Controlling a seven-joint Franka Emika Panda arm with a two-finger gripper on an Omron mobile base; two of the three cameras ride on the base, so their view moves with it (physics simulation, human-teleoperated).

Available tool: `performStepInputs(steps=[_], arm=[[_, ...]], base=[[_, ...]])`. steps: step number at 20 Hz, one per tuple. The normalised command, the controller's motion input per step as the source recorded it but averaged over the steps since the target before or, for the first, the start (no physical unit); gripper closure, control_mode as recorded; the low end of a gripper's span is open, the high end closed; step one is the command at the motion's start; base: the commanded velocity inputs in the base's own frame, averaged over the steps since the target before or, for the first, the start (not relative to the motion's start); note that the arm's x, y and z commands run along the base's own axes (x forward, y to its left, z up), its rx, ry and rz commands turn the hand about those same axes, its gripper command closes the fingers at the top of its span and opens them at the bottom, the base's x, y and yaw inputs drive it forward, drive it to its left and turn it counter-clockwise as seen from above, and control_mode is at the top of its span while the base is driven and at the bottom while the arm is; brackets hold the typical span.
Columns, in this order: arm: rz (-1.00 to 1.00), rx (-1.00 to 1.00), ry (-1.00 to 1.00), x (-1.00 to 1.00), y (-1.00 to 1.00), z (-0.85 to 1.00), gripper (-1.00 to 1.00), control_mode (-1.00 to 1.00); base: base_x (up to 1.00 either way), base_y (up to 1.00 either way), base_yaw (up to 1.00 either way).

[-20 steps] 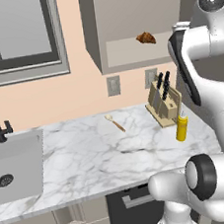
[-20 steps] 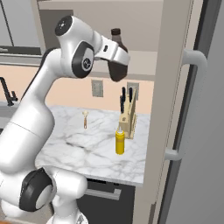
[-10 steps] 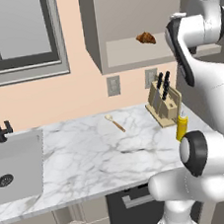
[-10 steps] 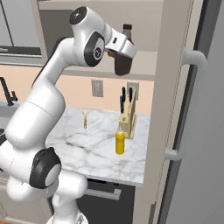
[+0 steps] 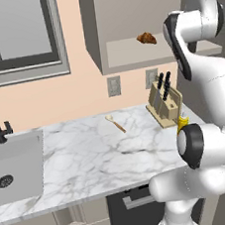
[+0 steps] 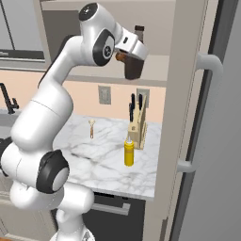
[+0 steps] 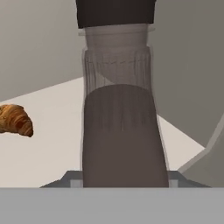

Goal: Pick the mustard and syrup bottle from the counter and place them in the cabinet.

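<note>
My gripper [image 6: 133, 51] is shut on the syrup bottle [image 6: 133, 69], a dark brown bottle whose dark cap pokes up above the hand. I hold it upright at the open front of the cabinet [image 5: 127, 50], level with its beige shelf. In the hand view the syrup bottle [image 7: 118, 131] stands close up at centre, with the shelf behind it. Whether its base touches the shelf I cannot tell. The yellow mustard [image 6: 128, 153] stands on the marble counter [image 6: 99, 157] in front of the knife block. In the left base view the mustard [image 5: 182, 122] peeks out from behind my arm.
A croissant [image 5: 146, 38] lies on the shelf, left of the bottle, croissant [image 7: 15, 120]. A knife block [image 6: 137, 126] and a wooden spoon [image 5: 116, 124] are on the counter. The sink [image 5: 14, 166] is far left. A tall door with handles [image 6: 207, 117] stands at the right.
The arm has carried the bottle a little up and to the right, closer into the cabinet opening. The mustard has not moved.
</note>
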Motion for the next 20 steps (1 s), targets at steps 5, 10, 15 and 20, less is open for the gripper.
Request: performStepInputs(steps=[5, 10, 15, 20], arm=[[0.00, 0.00, -0.02, 0.33, -0.01, -0.43, 1.00, -1.00], [0.00, -0.02, -0.10, 0.26, -0.04, -0.28, 1.00, -1.00], [0.00, -0.06, -0.22, 0.10, -0.01, -0.13, 1.00, -1.00], [0.00, -0.06, -0.19, 0.16, 0.00, -0.22, 1.00, -1.00]], base=[[0.00, 0.00, 0.00], [0.00, 0.00, 0.00], [0.00, 0.00, 0.00], [0.00, 0.00, 0.00]])
